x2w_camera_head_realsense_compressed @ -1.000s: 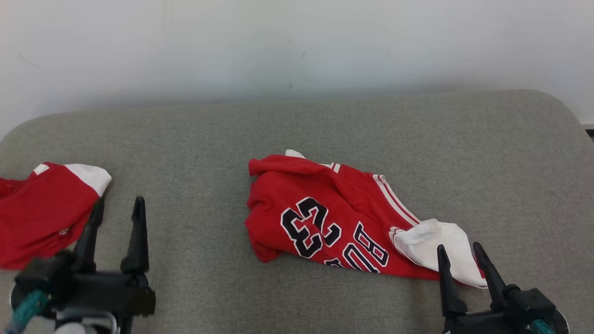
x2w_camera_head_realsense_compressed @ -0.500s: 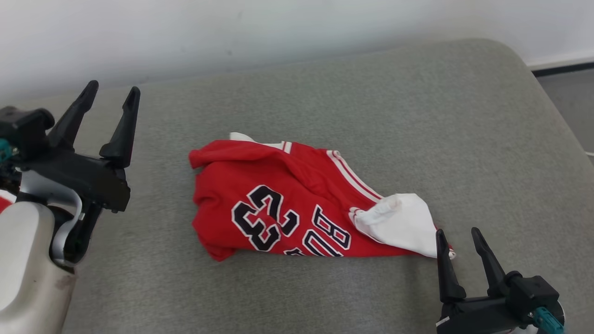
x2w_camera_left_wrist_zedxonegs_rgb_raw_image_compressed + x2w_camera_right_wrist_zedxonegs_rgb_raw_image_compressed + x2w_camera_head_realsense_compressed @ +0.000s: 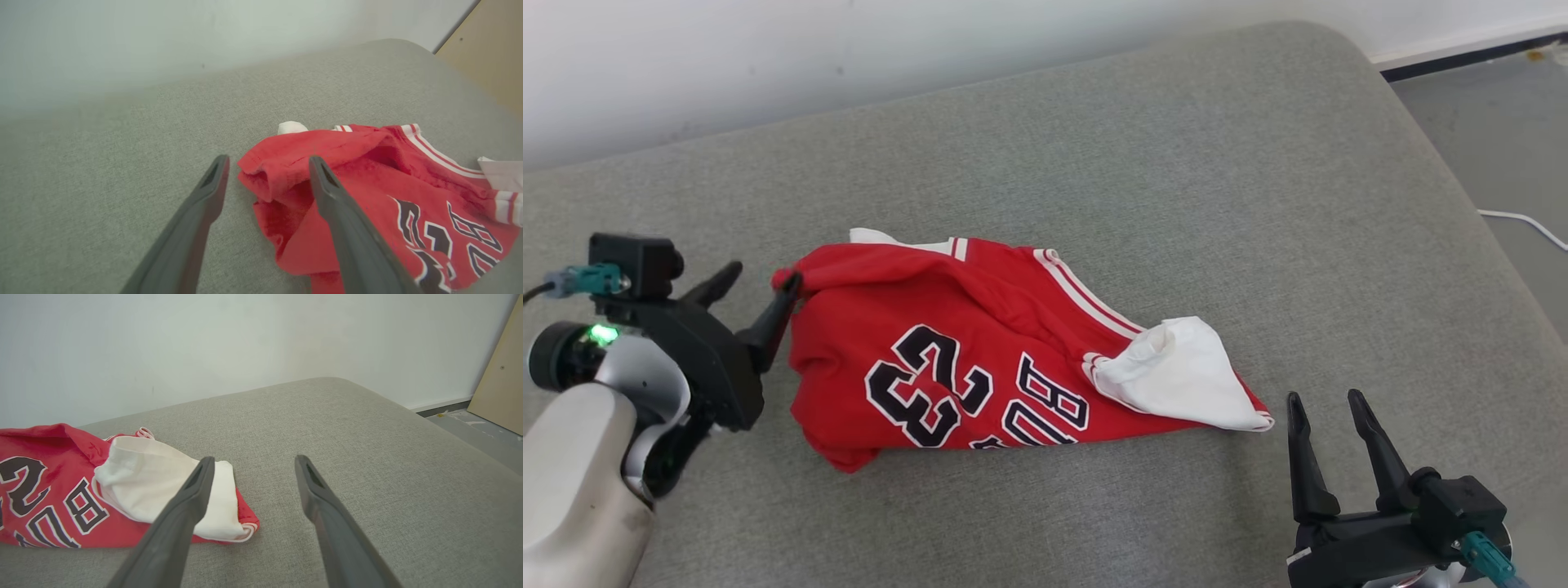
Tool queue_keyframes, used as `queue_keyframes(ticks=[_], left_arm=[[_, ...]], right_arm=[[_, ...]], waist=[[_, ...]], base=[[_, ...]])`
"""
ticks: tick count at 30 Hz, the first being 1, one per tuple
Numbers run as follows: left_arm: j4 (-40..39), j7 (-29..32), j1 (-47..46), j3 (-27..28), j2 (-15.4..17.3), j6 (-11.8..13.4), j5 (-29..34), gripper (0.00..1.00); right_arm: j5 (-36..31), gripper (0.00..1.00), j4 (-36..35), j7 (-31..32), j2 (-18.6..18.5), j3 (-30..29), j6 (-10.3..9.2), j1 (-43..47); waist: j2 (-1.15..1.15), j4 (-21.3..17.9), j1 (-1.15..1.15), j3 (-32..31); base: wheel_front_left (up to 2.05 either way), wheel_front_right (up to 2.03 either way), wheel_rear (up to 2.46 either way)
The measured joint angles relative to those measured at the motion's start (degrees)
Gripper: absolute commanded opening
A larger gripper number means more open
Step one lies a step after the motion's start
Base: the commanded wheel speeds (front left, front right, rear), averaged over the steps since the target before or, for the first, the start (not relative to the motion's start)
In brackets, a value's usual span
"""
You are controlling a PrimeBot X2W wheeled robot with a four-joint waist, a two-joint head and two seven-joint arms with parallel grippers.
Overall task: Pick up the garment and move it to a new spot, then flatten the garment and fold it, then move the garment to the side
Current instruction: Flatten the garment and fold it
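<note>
At left pincer (image 3: 762,276) tips: red garment (image 3: 980,327) corner

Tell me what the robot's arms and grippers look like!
The left gripper and right gripper are matte black, each with two long, tapering, pointed fingers. A teal plug sits beside each black wrist block. The left forearm shell is smooth, rounded and pale grey, with a small glowing green light near it.
</note>
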Motion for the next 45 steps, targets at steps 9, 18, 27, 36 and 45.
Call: queue_keyframes(ticks=[9, 18, 27, 36, 45], left_arm=[[3.4, -0.8, -0.1, -4.8, 0.6, 0.0, -2.6, 0.44], [5.5, -8.8, -4.7, -7.2, 0.8, 0.0, -2.4, 0.00], [-1.2, -16.6, -6.7, -8.0, 1.9, 0.1, -2.3, 0.00], [-22.5, -18.5, 11.7, -5.8, 7.6, 9.6, -4.3, 0.00], [-26.2, -22.1, 35.3, -9.1, 4.8, 15.7, -7.5, 0.00]], right_arm=[[0.2, 1.00, -0.1, 0.0, 0.0, 0.4, 0.00, -0.1], [0.1, 1.00, -0.2, 0.0, 0.0, -0.4, 0.00, 0.2], [-1.2, 1.00, 0.6, 0.0, 0.0, -1.8, 0.00, 1.9], [-2.1, 1.00, 0.7, 0.0, 0.0, -4.4, 0.00, 4.8], [-3.3, 1.00, 0.8, 0.0, 0.0, -5.3, 0.00, 5.1]], waist=[[0.00, -1.4, -0.01, 0.5], [0.00, -1.1, 0.00, 0.7], [0.00, 3.2, -0.01, -2.1], [-0.01, 10.6, -0.02, -6.0], [-0.01, 18.4, -0.02, -8.2]], base=[[0.00, 0.00, 0.00], [0.00, 0.00, 0.00], [0.00, 0.00, 0.00], [0.00, 0.00, 0.00], [0.00, 0.00, 0.00]])
